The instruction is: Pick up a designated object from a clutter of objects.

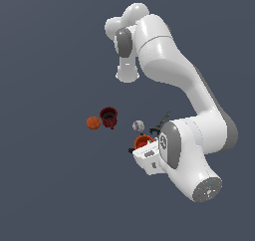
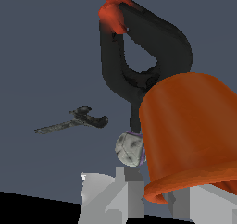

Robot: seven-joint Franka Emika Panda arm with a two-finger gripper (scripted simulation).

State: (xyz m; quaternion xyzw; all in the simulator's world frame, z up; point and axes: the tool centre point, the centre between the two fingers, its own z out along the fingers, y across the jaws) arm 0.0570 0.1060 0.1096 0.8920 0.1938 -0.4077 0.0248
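The orange cup [image 2: 190, 135] is sitting in my gripper [image 1: 143, 154], which is clasping it beside the black clamp [image 2: 143, 52], whitish ball [image 2: 129, 149] and wrench [image 2: 74, 121]; the dark red cup [image 1: 108, 117] is standing well apart.

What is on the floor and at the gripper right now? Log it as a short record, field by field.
target: orange cup, close against the gripper
grip state: cannot tell; fingertips not clearly visible in either view
black clamp: black clamp with orange tips, just behind the orange cup in the wrist view
ball: whitish ball, beside the orange cup
wrench: dark wrench, lying flat, apart from the others
dark red cup: dark red cup, upright, toward the exterior view's left
fruit: orange round fruit, next to the dark red cup
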